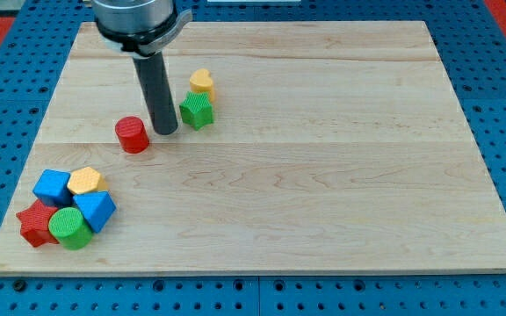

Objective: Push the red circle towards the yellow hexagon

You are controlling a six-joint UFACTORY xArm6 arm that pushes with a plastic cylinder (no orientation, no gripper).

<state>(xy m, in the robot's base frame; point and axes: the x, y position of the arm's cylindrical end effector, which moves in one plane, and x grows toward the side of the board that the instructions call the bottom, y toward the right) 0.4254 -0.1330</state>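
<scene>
The red circle [132,134] stands on the wooden board [323,175] in its upper-left part, upright and apart from the other blocks. The tip [166,131] rests just to its right, very near it; contact cannot be confirmed. The arm ends in a plain dark rod with nothing to open or close, and it holds nothing.

The yellow hexagon [85,182] lies in a tight cluster near the board's lower-left corner, well below and to the left of the red circle. Around it sit a blue cube [52,186], a blue triangular block [96,210], a green cylinder [69,227] and a red star [35,222], all touching or nearly so.

Just right of the rod stands a green star-shaped block [197,111], with a yellow block [201,82] immediately above it.

The board is pale wood with visible plank seams, lying on a blue perforated surface [7,132]. The stretch of board between the red circle and the cluster is bare.
</scene>
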